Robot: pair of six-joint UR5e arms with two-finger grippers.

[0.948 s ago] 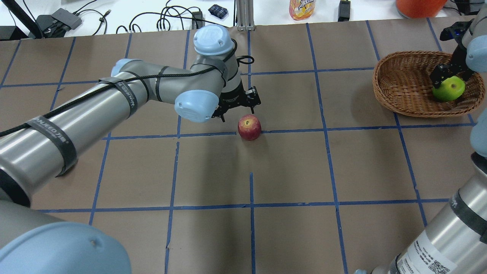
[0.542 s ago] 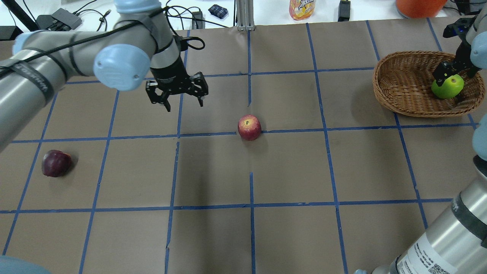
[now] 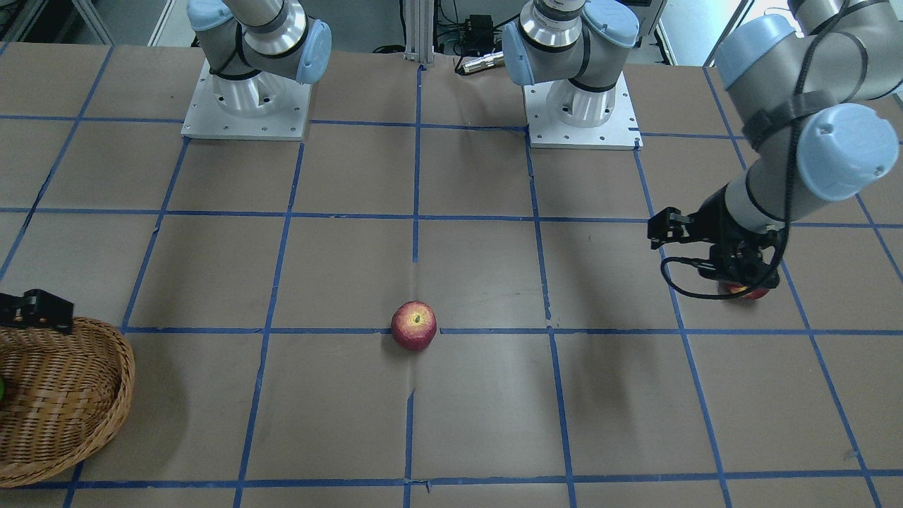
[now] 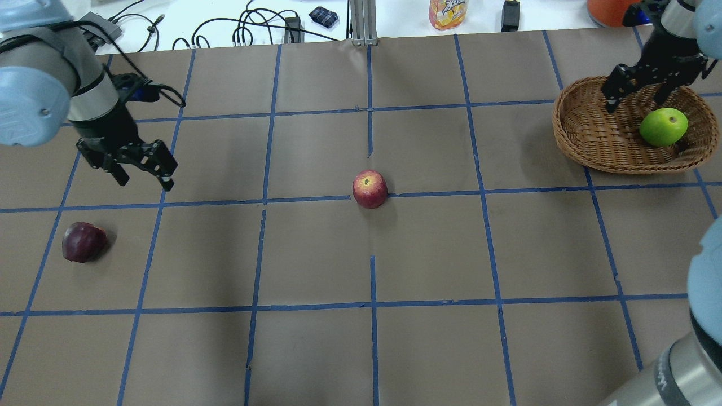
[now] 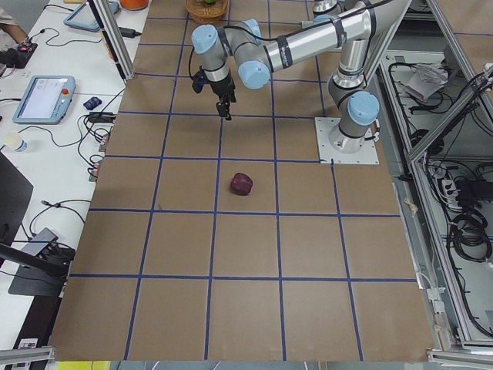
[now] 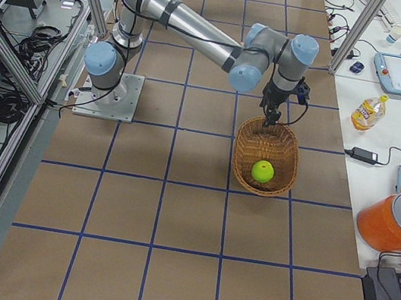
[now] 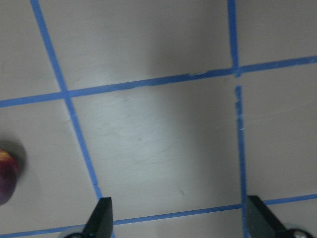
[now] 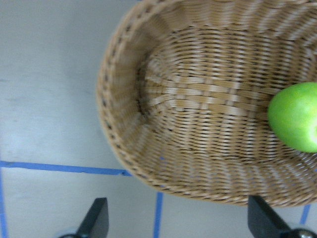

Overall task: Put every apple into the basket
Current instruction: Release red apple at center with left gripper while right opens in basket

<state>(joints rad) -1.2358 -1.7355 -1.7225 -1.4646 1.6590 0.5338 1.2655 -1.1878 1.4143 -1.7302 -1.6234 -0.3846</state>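
One round lime-green apple was found lying inside the oval tan woven wicker basket, at the far right of the surface. The right claw was held above the basket's other end, released and empty, clear of that apple. Two apples lay on the brown paper-covered surface taped in a blue grid. A lighter red apple with a yellowish stem end lay near the centre, and a dark maroon-purple apple lay towards the robot's left. The left claw was raised near the maroon-purple apple, spread wide and carrying nothing.

The step in hand was judged to be the pick-up of the maroon-purple apple. It would be done best if the left claw were first centred over the fruit. It should then be lowered with the jaws wide until the apple's widest part could be enclosed. A glancing touch should be avoided, since a round fruit is likely to roll. The basket lay well apart, so a firm hold would be needed for the carry.

In the overhead view the maroon-purple apple was shown whole and apart from the claw. In the front-facing view it was almost hidden behind the left wrist. In the left wrist view it was caught only at the frame's left edge, which indicated the offset. Only in the right wrist view was the lime-green apple shown close up on the weave.
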